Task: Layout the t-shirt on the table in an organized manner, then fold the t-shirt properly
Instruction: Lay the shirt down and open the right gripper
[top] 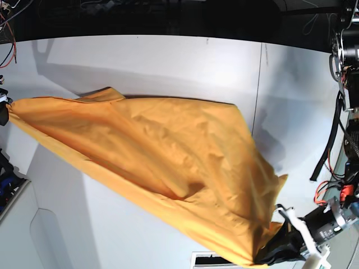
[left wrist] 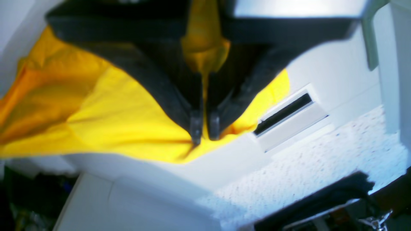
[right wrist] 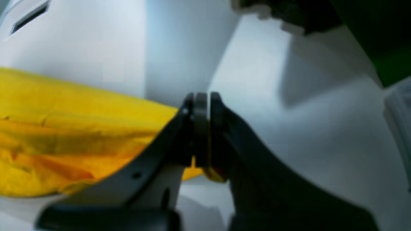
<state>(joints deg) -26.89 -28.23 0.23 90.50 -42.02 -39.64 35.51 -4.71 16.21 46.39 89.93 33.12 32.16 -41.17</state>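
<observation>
The orange-yellow t-shirt (top: 168, 151) hangs stretched in the air over the white table (top: 168, 61), running from the left edge down to the lower right. My left gripper (left wrist: 204, 130) is shut on a bunched edge of the t-shirt (left wrist: 112, 115); in the base view it holds the cloth's lower right corner (top: 268, 255). My right gripper (right wrist: 205, 99) is shut on another edge of the t-shirt (right wrist: 64, 134), with a yellow sliver showing between its fingers. Only a dark tip of the right gripper (top: 4, 112) shows at the base view's left border.
A white plate with a dark slot (top: 216, 260) lies at the table's near edge, just left of the left gripper's fingertips in the base view. Cables and arm hardware (top: 339, 112) crowd the right side. A thin seam (top: 261, 84) crosses the table. A grey-green panel (left wrist: 369, 41) stands beside it.
</observation>
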